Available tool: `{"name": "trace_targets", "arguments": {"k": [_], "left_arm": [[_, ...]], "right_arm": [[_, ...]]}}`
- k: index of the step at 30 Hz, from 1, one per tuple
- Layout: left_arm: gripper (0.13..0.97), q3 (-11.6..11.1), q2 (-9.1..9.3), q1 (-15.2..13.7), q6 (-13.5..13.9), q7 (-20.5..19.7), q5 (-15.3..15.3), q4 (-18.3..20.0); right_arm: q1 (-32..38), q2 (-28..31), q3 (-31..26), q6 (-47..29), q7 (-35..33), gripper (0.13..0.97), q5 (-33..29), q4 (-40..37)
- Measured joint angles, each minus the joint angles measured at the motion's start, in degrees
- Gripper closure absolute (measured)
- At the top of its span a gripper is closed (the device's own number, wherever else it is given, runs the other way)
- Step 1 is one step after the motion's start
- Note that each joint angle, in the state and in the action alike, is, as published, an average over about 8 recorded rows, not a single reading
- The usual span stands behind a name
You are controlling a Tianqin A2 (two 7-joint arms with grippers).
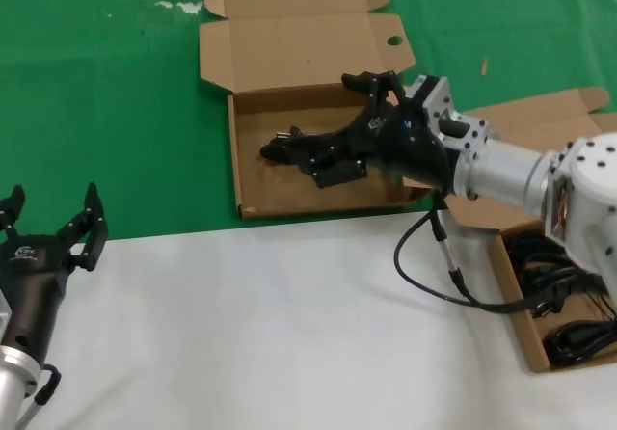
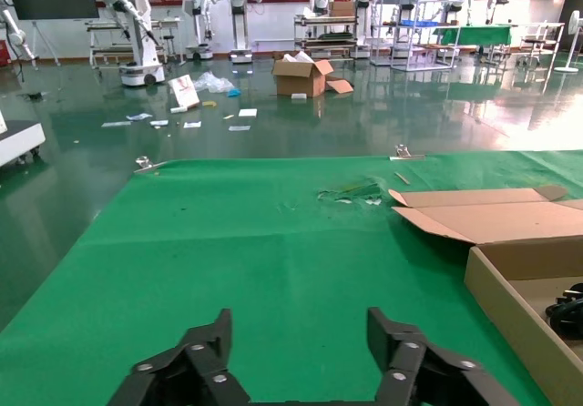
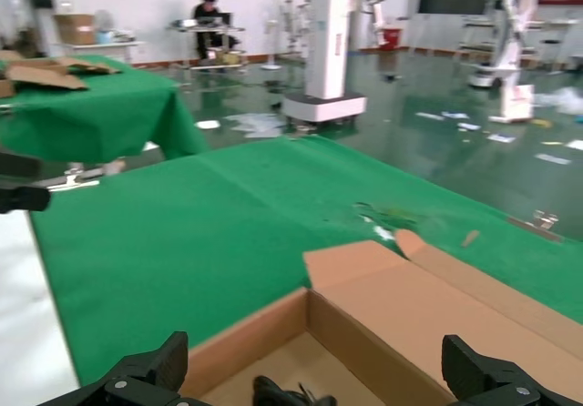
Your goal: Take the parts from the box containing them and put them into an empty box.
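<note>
Reaching over the empty box [image 1: 280,194], the right gripper [image 1: 349,121] hung with its jaws spread wide above a black cable bundle [image 1: 304,150] lying on the box floor; whether the fingers touched the bundle could not be told. A small white logo showed on each gripper body, too small to read. The box's lid [image 1: 299,49] lay folded back on the green mat [image 1: 106,102], a round hole in its side flap. Near its front wall the green mat ended and the white tabletop [image 1: 251,324] began, open across the middle. To the robot's right, the box containing the remaining cables [image 1: 516,314] sat on the white surface with more bundles [image 1: 569,338] inside, partly hidden by the right arm; the arm's own cable looped down beside it. The left gripper [image 1: 53,228] rested over the white tabletop's near left, jaws spread, well apart from both boxes. Behind the mat, the wrist views showed a workshop floor with other robots, scattered papers and an open carton [image 2: 305,74].
</note>
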State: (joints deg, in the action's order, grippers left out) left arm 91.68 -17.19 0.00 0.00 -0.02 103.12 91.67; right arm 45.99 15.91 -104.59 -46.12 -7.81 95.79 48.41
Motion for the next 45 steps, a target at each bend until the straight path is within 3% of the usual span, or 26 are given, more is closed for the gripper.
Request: {"name": "trace_targets", "arguments": {"k": [13, 22, 34, 45], "left_arm": [[0.353, 0.0, 0.0, 0.0, 0.0, 0.03, 0.0, 0.0], [0.215, 0.0, 0.0, 0.0, 0.0, 0.01, 0.0, 0.0], [0.143, 0.0, 0.0, 0.0, 0.0, 0.01, 0.01, 0.0], [0.132, 0.0, 0.0, 0.0, 0.0, 0.01, 0.01, 0.0]], "right_arm": [[-11.81, 0.33, 3.31, 11.84, 2.0, 0.129, 1.89, 11.09], [-19.95, 0.55, 5.59, 19.99, 3.38, 0.129, 3.18, 18.74], [-30.73, 0.85, 8.63, 30.83, 5.22, 0.129, 4.91, 28.92], [-40.6, 1.13, 11.4, 40.71, 6.89, 0.129, 6.48, 38.19]]}}
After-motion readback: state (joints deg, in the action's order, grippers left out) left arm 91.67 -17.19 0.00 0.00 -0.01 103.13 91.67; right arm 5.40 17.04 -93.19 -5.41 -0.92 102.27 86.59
